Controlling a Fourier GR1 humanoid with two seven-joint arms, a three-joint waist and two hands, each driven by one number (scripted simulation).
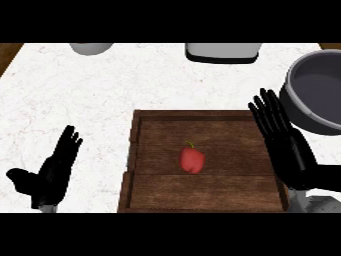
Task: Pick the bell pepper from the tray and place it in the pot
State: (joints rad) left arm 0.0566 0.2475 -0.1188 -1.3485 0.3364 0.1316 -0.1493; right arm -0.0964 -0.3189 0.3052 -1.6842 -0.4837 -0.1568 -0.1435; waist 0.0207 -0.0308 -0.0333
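At frame centre, the pepper (192,160) lies in the tray (202,121), ungrasped. Both the right hand (287,145) and left hand (52,172) are held with fingers released. The smooth pepper could be nudged aside, or the pot (306,112) at upper right struck.

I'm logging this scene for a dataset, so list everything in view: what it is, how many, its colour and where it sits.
bell pepper: one, red with a green stem, lying near the middle of the tray
tray: one, dark brown wood, on the counter, front centre
pot: one, grey, at the counter's right edge, beyond the tray's far right corner
counter: one, white marbled top
white object: one, at the far edge, cut off by the view
pale round object: one, far left, cut off
left hand: black, open, left of the tray
right hand: black, open, over the tray's right rim
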